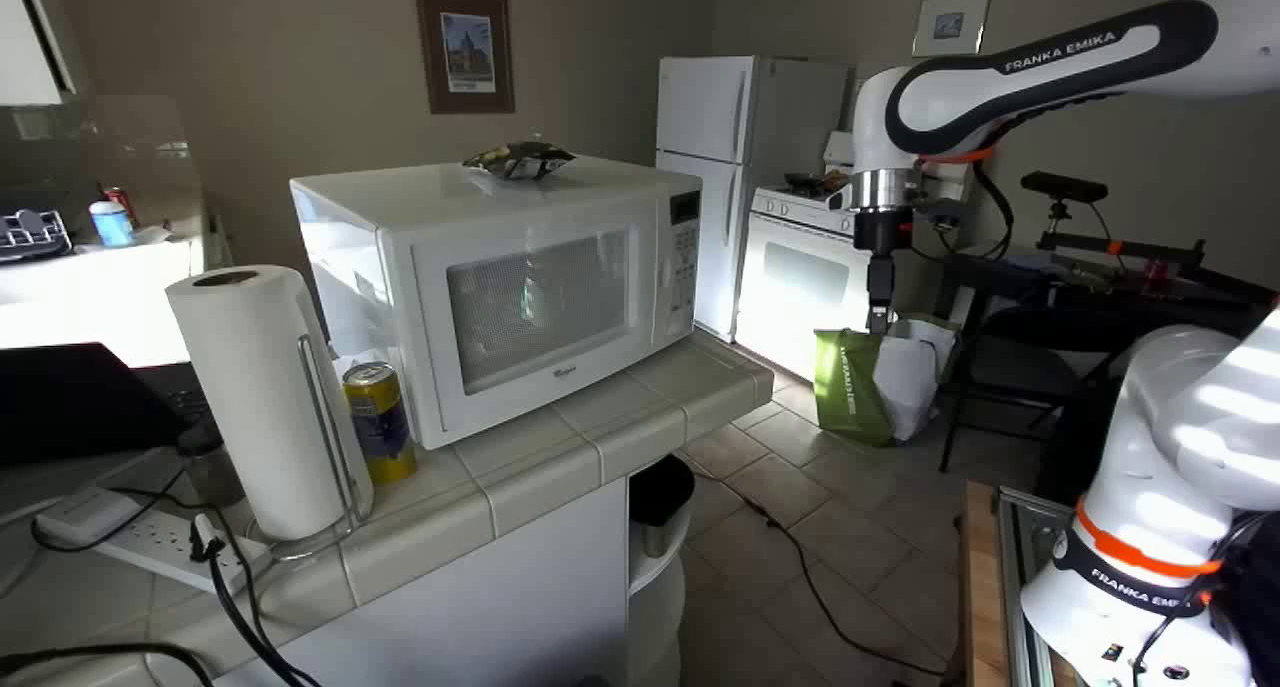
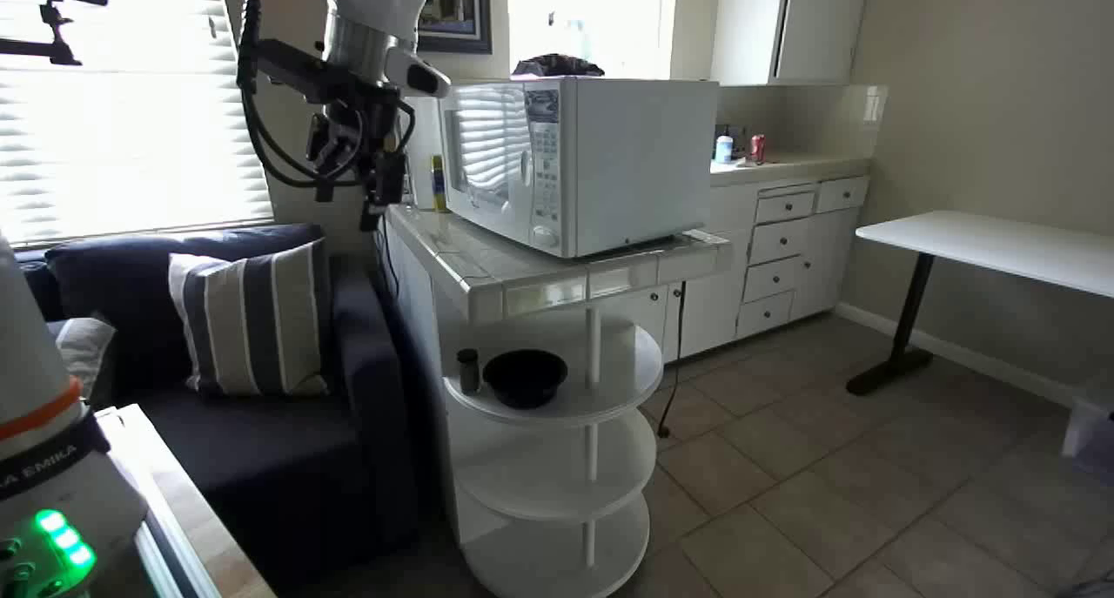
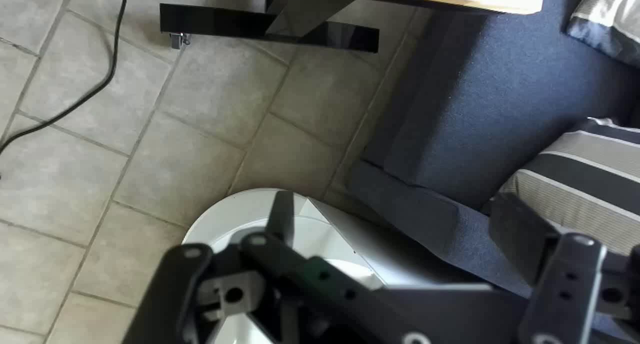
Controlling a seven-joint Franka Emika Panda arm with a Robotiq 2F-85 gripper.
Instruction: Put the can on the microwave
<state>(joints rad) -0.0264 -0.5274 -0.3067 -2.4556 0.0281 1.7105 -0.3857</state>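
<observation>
Looks pre-grasp: end effector (image 3: 397, 219) wide, empty. Next: careful reach to can (image 1: 380, 425) between microwave (image 1: 535, 302) and paper towel roll (image 1: 258, 407).

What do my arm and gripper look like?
The arm is white and rounded, with dark panels lettered FRANKA EMIKA, orange rings and a silver collar above the black, two-fingered gripper. Black cables loop near it. Green lights glow at the base.
</observation>
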